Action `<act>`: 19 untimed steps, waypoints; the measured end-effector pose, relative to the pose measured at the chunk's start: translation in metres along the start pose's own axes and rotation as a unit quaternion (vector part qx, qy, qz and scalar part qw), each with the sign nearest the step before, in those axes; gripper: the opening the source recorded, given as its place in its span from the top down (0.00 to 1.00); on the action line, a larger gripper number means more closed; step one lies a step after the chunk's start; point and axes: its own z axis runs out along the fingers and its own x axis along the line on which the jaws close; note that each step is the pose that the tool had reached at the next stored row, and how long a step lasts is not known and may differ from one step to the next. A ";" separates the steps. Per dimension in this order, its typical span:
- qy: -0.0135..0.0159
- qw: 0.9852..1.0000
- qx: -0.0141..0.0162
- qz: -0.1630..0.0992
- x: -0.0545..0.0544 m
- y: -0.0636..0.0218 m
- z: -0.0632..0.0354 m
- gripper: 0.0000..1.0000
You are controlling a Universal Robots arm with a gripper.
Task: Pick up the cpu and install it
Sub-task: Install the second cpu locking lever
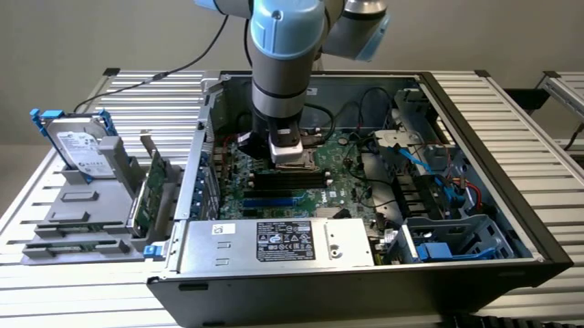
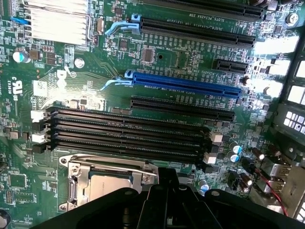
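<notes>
green motherboard circuit board (image 2: 71, 95): white Dell logo, printed sideways | same board: white "UL"-style certification mark near its edge | black label (image 1: 284, 242) on silver metal power-supply box (image 1: 273, 246): white print and symbols, illegible | white label on silver hard drive (image 1: 81, 152): print illegible

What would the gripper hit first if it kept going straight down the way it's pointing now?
Most likely the CPU socket on the motherboard. The gripper points down into the open computer case, right above the socket's metal frame, beside the black memory slots. How much gap remains is unclear.
</notes>
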 end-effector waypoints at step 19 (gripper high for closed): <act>0.000 1.000 0.004 0.000 0.000 0.0010 0.0052 0.89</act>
